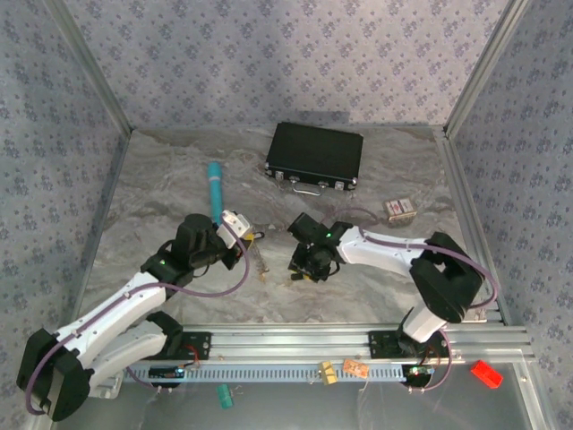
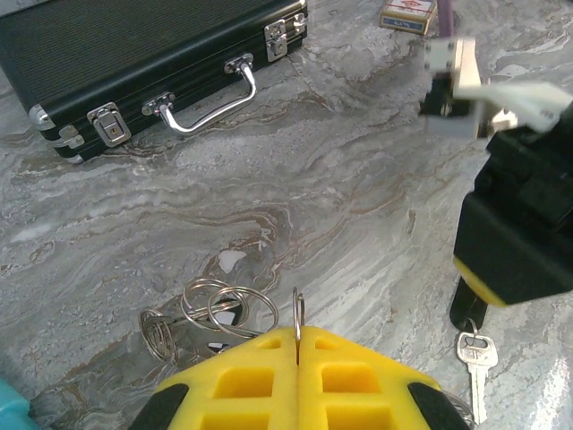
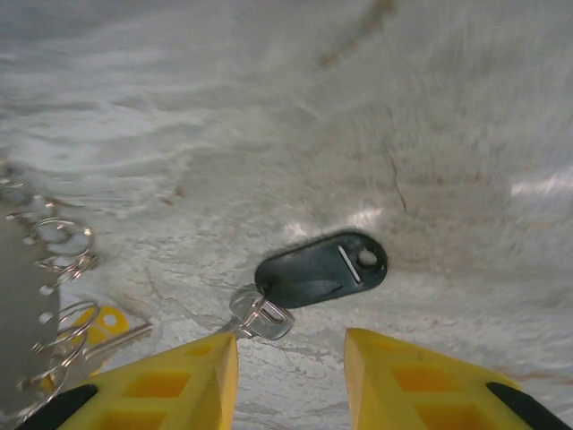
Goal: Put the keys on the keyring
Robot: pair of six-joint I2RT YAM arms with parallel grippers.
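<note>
My left gripper (image 2: pixel 297 333) is shut on a thin metal keyring (image 2: pixel 297 307), held edge-on well above the marble table. Left of it lies a bunch of several linked rings (image 2: pixel 219 309) with small keys partly hidden under them. My right gripper (image 3: pixel 291 367) stands open, low over the table, with nothing between its fingers. Just ahead of it lies a key with a black oval tag (image 3: pixel 324 268) and a silvery head (image 3: pixel 260 314). The left wrist view shows the same key (image 2: pixel 475 356) under the right gripper's finger (image 2: pixel 515 233). In the top view both grippers (image 1: pixel 253 237) (image 1: pixel 309 264) are apart mid-table.
A black case (image 1: pixel 315 157) with a metal handle lies at the back, and a thick teal tube (image 1: pixel 216 190) to its left. A small card box (image 1: pixel 399 209) sits at the right. Rings and a yellow tag (image 3: pixel 100 324) lie left of the right gripper.
</note>
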